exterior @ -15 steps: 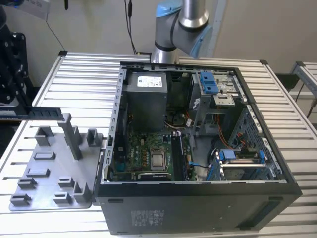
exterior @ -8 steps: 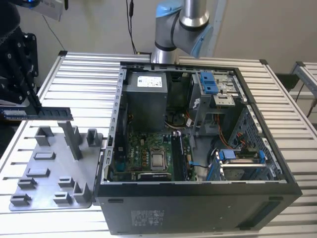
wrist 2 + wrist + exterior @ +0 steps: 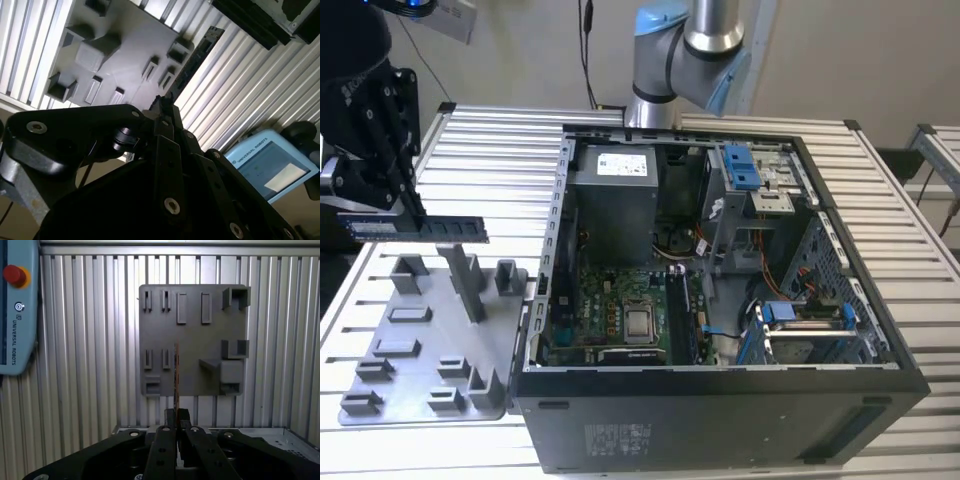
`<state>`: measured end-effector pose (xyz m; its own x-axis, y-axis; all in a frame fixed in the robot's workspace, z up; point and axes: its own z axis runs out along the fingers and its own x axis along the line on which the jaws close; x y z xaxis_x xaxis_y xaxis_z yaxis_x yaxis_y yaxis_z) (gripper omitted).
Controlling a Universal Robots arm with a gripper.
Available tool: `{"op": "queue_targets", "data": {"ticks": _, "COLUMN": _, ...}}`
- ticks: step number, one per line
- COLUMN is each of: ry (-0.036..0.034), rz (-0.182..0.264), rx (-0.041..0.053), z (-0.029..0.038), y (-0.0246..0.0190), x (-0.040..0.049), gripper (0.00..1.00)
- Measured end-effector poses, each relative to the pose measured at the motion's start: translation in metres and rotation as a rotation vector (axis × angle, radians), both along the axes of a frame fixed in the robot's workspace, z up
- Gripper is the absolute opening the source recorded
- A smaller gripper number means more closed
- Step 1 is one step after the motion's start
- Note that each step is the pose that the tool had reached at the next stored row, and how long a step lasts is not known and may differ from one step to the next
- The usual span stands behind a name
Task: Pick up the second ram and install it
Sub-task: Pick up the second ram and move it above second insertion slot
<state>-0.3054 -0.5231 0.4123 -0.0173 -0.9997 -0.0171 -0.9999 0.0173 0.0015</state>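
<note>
My gripper (image 3: 415,220) is shut on the second ram (image 3: 420,228), a thin dark stick with a pale label. It holds the stick level in the air above the grey plastic holder (image 3: 420,340), at the exterior view's left. In the first wrist view the second ram (image 3: 176,375) shows edge-on, reaching out from the gripper (image 3: 176,414) over the holder (image 3: 200,345). In the second wrist view the second ram (image 3: 196,56) runs slantwise past the holder (image 3: 120,55) from the gripper (image 3: 165,102). The open PC case (image 3: 840,330) lies to the exterior view's right, with its motherboard (image 3: 610,315) exposed.
The holder's upright pegs (image 3: 470,280) stand just under the held stick. The case wall (image 3: 545,270) rises right beside the holder. The arm's base (image 3: 685,50) stands behind the case. A teach pendant (image 3: 17,310) is at the edge of the ribbed metal table (image 3: 490,150).
</note>
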Motion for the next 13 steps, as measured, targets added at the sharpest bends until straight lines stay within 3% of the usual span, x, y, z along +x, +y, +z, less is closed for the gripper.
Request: {"op": "queue_targets", "data": {"ticks": 13, "ry": 0.0004, "rz": 0.000, "rx": 0.0000, "z": 0.0000, "y": 0.0000, "x": 0.0324, "gripper": 0.14}}
